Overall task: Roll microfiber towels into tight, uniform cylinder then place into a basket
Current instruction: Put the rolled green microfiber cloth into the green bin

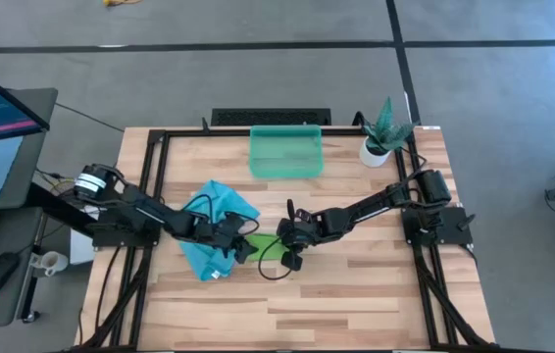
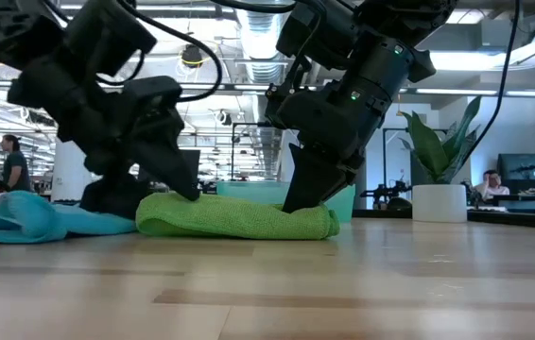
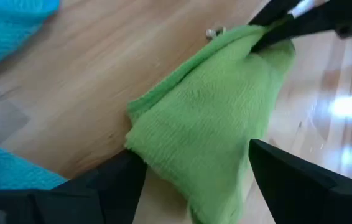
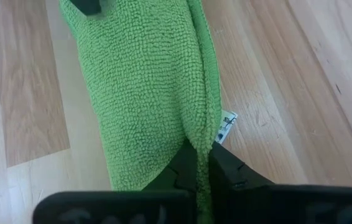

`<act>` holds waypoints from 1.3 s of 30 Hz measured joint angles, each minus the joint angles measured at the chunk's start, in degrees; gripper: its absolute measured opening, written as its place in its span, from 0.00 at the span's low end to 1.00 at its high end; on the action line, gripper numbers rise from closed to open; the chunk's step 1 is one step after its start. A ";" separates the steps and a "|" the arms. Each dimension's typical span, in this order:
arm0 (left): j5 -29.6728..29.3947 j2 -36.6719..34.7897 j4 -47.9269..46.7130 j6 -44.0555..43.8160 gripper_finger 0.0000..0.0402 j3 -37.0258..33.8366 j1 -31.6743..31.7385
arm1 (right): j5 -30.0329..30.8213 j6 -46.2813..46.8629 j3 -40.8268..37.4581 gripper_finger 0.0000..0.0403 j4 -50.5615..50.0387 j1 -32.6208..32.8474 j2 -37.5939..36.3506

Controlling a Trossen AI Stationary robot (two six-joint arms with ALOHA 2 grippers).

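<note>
Left tool [image 3: 194, 177] spread wide; right tool [image 4: 202, 163] pinched closed.

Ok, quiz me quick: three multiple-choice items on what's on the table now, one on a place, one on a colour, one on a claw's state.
1. Where is the basket?
A. at the table's far edge, by the plant
B. under the left arm
C. on the floor

2. What colour is the towel between the two claws?
A. white
B. lime green
C. red

3. How does the right claw stand?
A. wide open above the basket
B. shut on the green towel
C. holding the plant

Answers:
1 A: the high view shows it at the far edge, next to the plant.
2 B: the right wrist view shows lime green cloth; the blue towel lies under the left arm.
3 B: its fingers pinch the towel's edge, while the left claw straddles the other end, open.
</note>
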 joint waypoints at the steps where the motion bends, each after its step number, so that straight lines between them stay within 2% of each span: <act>1: 0.33 0.52 -0.48 -0.34 0.69 0.38 0.28 | 0.00 0.00 0.00 0.08 -0.01 0.00 -0.01; 6: 2.31 0.81 0.66 -0.23 0.68 0.43 0.81 | 0.00 0.00 0.00 0.07 0.00 0.00 -0.02; 9: 2.64 0.92 2.27 0.63 0.62 0.37 0.63 | 0.01 0.00 0.00 0.07 0.00 0.00 0.00; 12: 2.32 1.04 2.45 1.50 0.52 0.35 0.60 | 0.01 0.00 0.00 0.08 0.07 0.00 0.00; 20: 2.95 1.17 2.36 4.80 0.18 0.30 0.47 | 0.01 1.73 0.00 0.09 0.21 0.00 0.00; 24: 2.67 1.15 2.43 6.04 0.05 0.30 0.47 | 0.01 1.97 0.00 0.12 0.22 0.00 0.00; 27: 2.38 1.14 2.40 6.23 0.03 0.30 0.47 | 0.01 1.99 0.00 0.17 0.17 -0.02 0.00; 34: 1.93 1.05 1.59 6.24 0.11 0.30 0.49 | 0.03 1.97 -0.02 0.38 0.02 -0.16 0.02; 39: 1.84 0.99 0.62 6.15 0.08 0.36 0.49 | -0.61 2.03 -0.04 0.51 -1.40 -1.44 -1.00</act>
